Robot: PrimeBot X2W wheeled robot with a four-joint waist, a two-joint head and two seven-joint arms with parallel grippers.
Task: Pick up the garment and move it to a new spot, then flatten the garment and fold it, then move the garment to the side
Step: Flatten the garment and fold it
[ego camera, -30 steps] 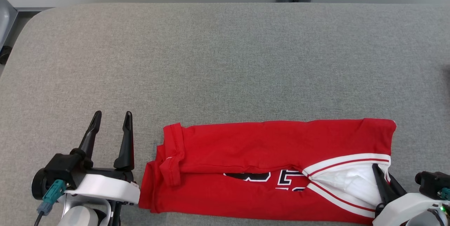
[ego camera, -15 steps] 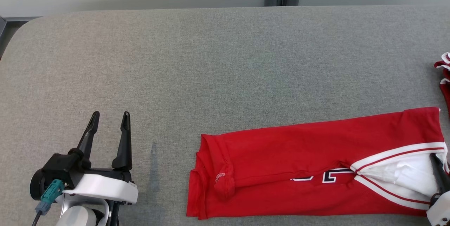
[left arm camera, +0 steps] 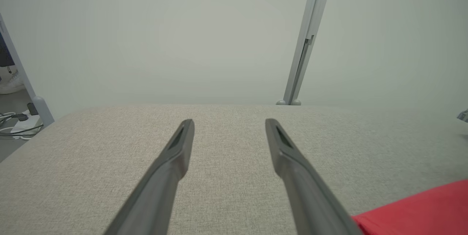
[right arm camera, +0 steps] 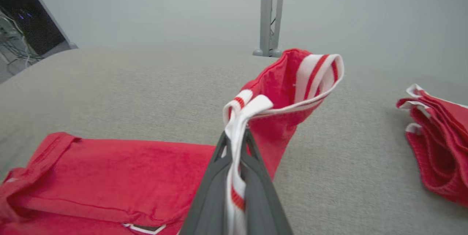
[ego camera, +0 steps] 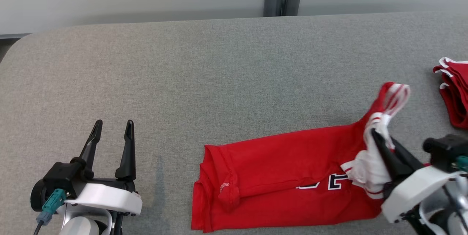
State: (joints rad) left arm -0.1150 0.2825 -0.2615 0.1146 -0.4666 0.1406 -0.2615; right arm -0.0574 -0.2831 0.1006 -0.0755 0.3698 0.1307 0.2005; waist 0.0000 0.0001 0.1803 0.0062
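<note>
Although the red garment lies folded into a long strip on the table, its striped end is raised, pinched in the right gripper. The left gripper hovers spread wide and empty; a crosswise fold and the move aside seem left.

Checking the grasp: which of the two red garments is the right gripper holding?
The long red garment with lettering; the right gripper pinches its white-striped end off the table. The other red garment lies apart, untouched.
</note>
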